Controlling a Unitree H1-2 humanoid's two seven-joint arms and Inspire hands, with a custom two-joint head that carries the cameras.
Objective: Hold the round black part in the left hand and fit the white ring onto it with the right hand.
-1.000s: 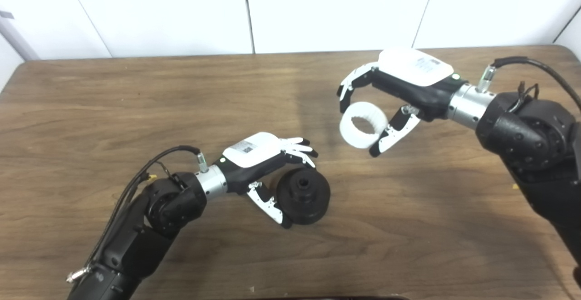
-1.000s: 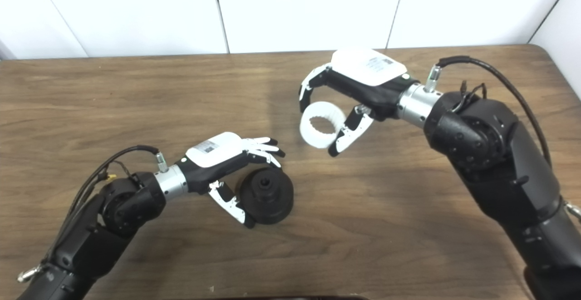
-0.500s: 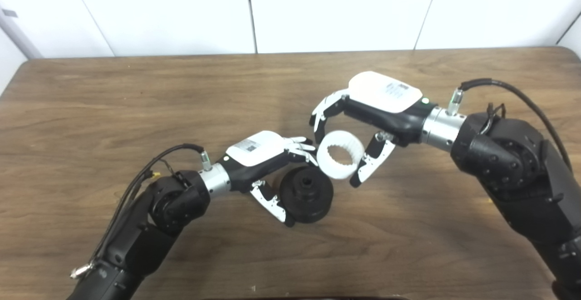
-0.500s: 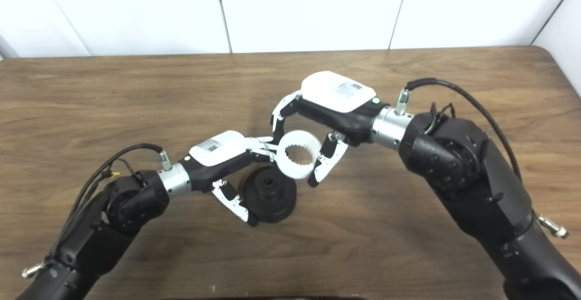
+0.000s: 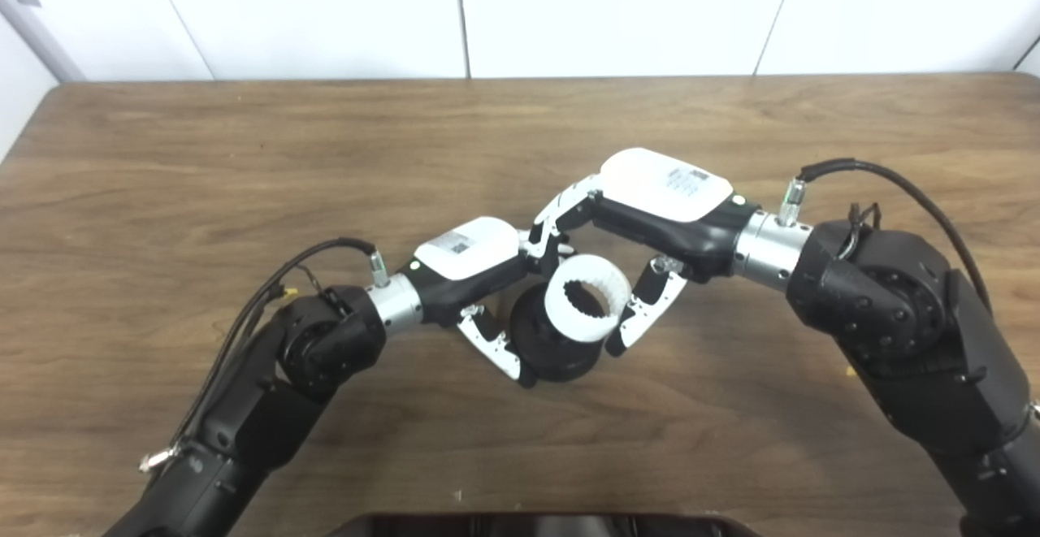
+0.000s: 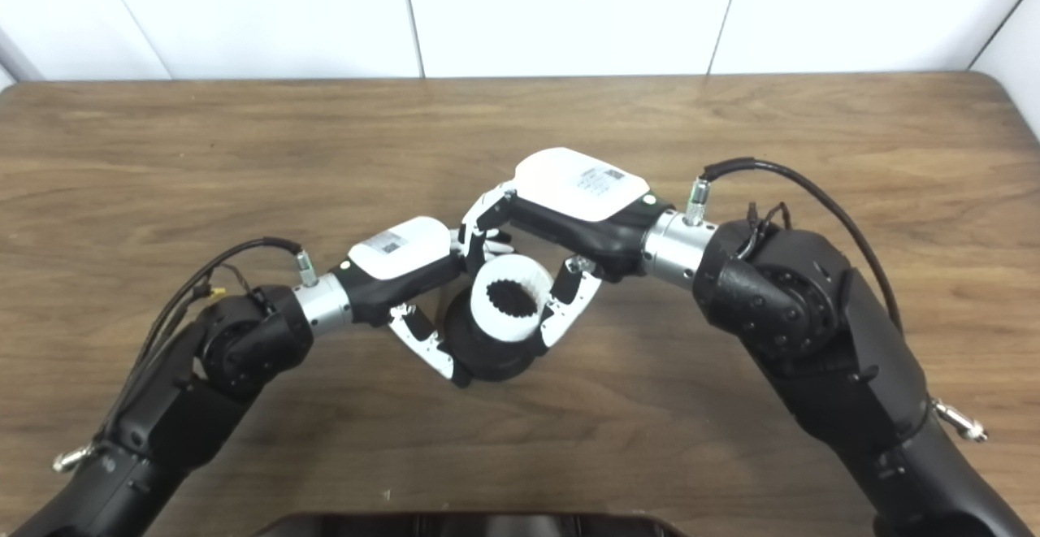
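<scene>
Two robot arms reach over a brown wooden table [image 5: 203, 163] and meet near its middle, in front of a white panelled wall [image 5: 617, 9].

The left hand [image 5: 475, 265], with a white back plate, lies low over the table. Its fingers and thumb curl around the black part [image 5: 552, 354], a round, thick disc resting on the table, tilted so that its face looks up toward the right. The thumb [image 5: 496, 350] wraps the part's near left edge; the fingers run behind its far edge and are mostly hidden.

The right hand [image 6: 569, 212] comes in from the right, a little higher. It pinches the ring [image 6: 509, 297], white with small teeth around its inner hole, between its fingers on the far left side and its thumb [image 6: 569, 309] on the near right side. The ring is held just above the face of the black part, covering its centre. It is not yet seated.

The two hands are just beside each other, fingers nearly touching above the part.
</scene>
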